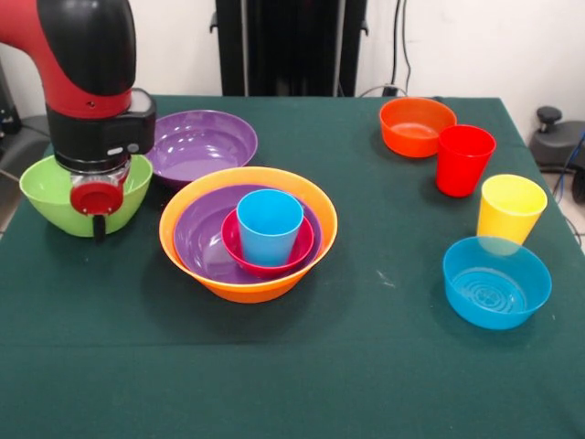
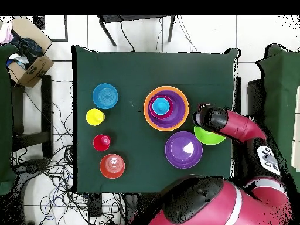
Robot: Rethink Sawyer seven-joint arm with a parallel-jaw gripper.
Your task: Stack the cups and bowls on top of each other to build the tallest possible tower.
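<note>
The tower is a large orange bowl holding a purple bowl, a small pink-red bowl and an upright blue cup. To its left in the front view, my gripper hangs at the near rim of the lime green bowl. Its wrist hides whether it is open or shut. A second purple bowl lies behind. On the right stand a small orange bowl, a red cup, a yellow cup and a small blue bowl.
The dark green table cloth ends close to the lime green bowl on the left. In the overhead view a cardboard box sits off the table's corner and cables lie on the floor beside it.
</note>
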